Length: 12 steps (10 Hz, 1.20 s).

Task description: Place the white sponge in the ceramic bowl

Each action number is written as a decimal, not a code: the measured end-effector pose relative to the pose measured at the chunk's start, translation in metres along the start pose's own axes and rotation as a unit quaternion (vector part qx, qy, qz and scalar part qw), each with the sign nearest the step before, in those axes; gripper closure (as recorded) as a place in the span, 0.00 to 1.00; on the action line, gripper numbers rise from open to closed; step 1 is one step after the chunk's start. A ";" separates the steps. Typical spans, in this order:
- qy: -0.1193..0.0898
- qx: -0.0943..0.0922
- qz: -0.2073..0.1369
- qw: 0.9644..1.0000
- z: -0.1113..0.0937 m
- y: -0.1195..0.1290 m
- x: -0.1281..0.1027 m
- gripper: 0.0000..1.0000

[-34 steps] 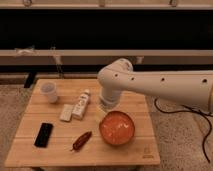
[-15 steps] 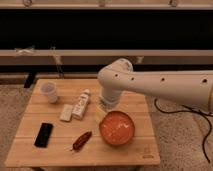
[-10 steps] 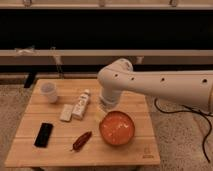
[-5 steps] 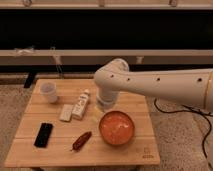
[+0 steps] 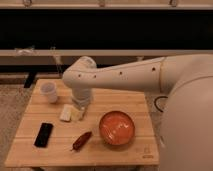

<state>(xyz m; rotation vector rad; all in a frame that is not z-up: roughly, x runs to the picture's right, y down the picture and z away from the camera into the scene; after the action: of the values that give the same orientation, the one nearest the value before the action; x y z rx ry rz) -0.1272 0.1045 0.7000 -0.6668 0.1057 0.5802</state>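
The white sponge (image 5: 65, 113) lies flat on the wooden table (image 5: 125, 102), left of centre. My gripper (image 5: 80, 104) hangs open at the end of the white arm, pointing down just right of and behind the sponge. It holds nothing, and it covers most of a white bottle (image 5: 77, 115). The ceramic bowl (image 5: 116, 128), orange-red and glossy, sits empty toward the front right, about a hand's width from the sponge.
A small white cup (image 5: 49, 92) stands at the back left. A black phone (image 5: 43, 134) lies near the front left, and a red chilli-like object (image 5: 81, 141) lies between the phone and the bowl. My arm spans the table's right side.
The arm has swung left and the view has stayed the same. The gripper now stands over the bottle beside the sponge. Nothing on the table has moved.
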 end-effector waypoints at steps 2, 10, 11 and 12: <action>0.006 -0.001 -0.020 1.000 0.011 0.014 -0.035 0.20; 0.031 -0.033 -0.042 0.998 0.087 0.037 -0.108 0.20; 0.034 -0.034 -0.039 0.998 0.093 0.034 -0.110 0.20; 0.037 -0.034 -0.036 0.998 0.098 0.031 -0.112 0.20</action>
<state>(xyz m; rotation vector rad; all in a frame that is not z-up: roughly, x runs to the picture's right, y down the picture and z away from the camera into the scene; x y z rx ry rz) -0.2462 0.1305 0.7906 -0.7557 0.1307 0.4925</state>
